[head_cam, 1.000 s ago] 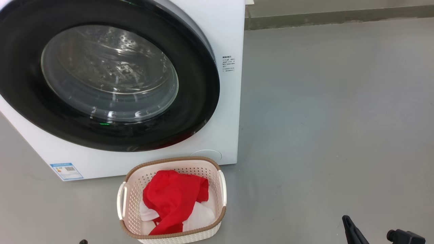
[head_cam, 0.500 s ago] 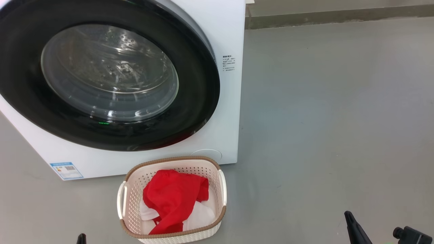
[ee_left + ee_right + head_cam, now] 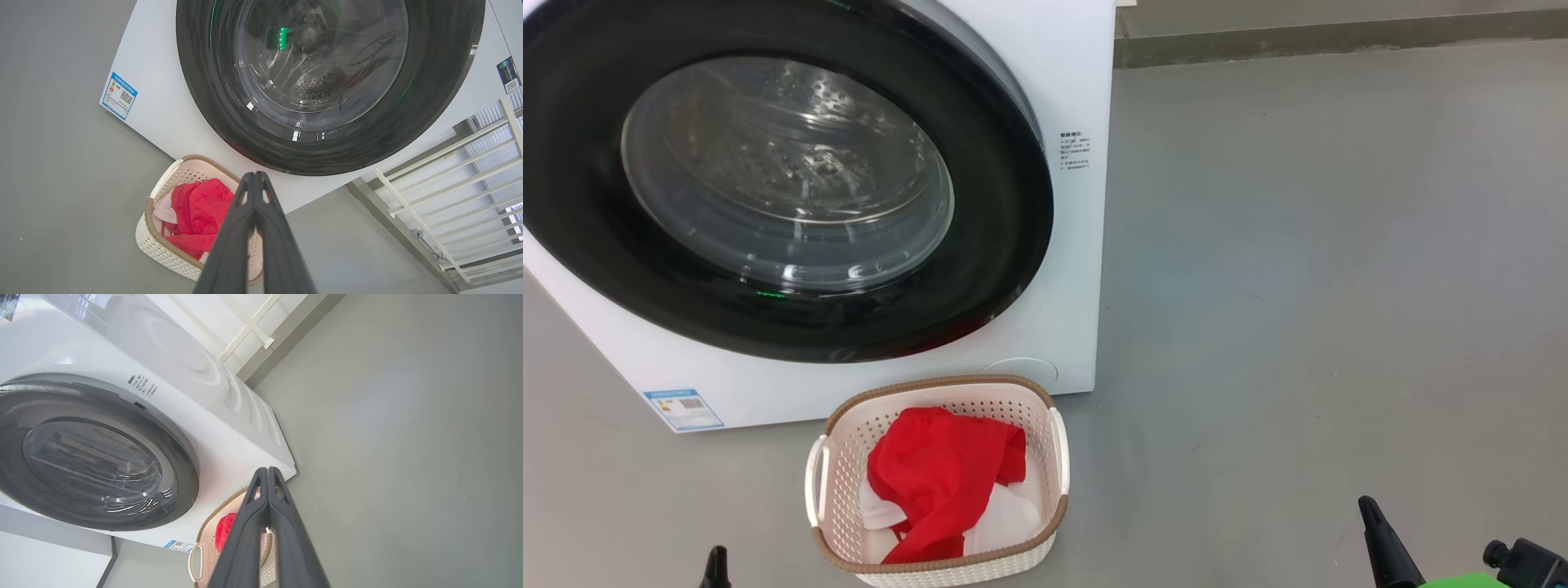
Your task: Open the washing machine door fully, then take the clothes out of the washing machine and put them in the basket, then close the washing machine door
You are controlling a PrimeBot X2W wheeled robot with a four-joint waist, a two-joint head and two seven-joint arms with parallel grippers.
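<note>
You have the clothes [image 3: 939,482] in the basket [image 3: 935,382] just before the washing machine [image 3: 1078,261], the washing machine door [image 3: 1001,204] flush shut. So the left gripper [image 3: 254,176] and right gripper [image 3: 267,470] hang pinched together, empty — seemingly nothing to carry.

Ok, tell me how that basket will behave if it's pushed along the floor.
The basket is perforated plastic holding soft clothes, so it is probably light and easily slid. The smooth grey floor likely gives little grip. It sits low and wide, so tipping seems unlikely.
</note>
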